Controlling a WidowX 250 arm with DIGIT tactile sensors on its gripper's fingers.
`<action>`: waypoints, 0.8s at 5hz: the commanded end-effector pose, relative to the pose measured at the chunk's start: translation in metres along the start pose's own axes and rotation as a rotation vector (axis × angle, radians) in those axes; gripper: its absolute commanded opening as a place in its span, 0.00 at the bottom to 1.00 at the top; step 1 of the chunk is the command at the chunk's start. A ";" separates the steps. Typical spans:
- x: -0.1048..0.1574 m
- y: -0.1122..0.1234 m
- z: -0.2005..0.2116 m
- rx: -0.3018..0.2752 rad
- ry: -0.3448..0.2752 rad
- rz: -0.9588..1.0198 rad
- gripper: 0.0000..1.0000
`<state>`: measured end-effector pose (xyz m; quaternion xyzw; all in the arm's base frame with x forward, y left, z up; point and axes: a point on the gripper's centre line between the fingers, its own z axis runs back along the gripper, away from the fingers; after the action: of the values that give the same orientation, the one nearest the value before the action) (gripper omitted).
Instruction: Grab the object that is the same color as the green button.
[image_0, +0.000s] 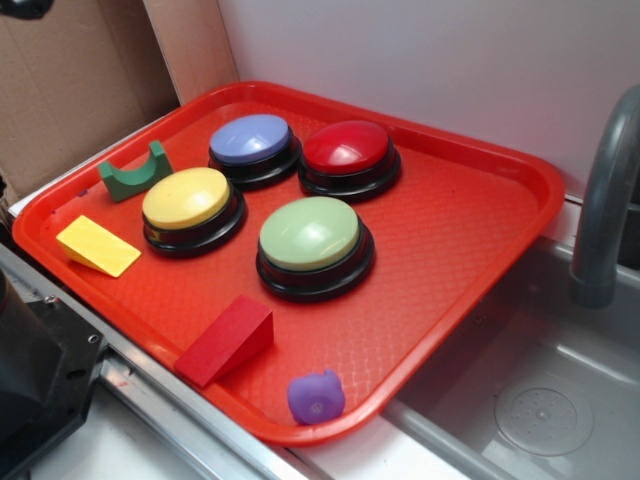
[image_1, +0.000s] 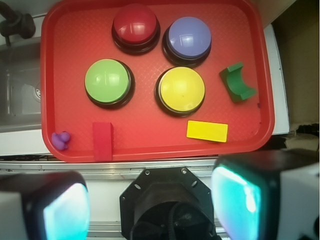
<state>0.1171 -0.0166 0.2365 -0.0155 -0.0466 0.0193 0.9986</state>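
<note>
A small dark green arch block (image_0: 135, 176) (image_1: 237, 82) lies at the far left corner of the red tray (image_0: 480, 240) (image_1: 150, 145), beside the yellow button (image_0: 188, 200) (image_1: 181, 90). The pale green dome button (image_0: 312, 236) (image_1: 107, 82) stands near the tray's middle on a black base. My gripper (image_1: 152, 205) hangs high above the tray's near edge, over the robot's base. It is open, the two pads (image_1: 235, 200) far apart, with nothing between them. In the exterior view the gripper is out of view.
Blue (image_0: 252, 140) and red (image_0: 347, 150) dome buttons stand at the back of the tray. A yellow wedge (image_0: 97, 246), a red wedge (image_0: 226, 340) and a small purple toy (image_0: 316, 398) lie along the near side. A grey sink (image_0: 540, 400) with a faucet (image_0: 605, 190) is on the right.
</note>
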 end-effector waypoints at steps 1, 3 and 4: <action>0.000 0.000 0.000 0.000 0.000 0.000 1.00; 0.024 0.047 -0.026 -0.001 -0.038 0.418 1.00; 0.036 0.081 -0.049 -0.006 -0.050 0.467 1.00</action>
<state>0.1545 0.0623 0.1818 -0.0301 -0.0540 0.2535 0.9653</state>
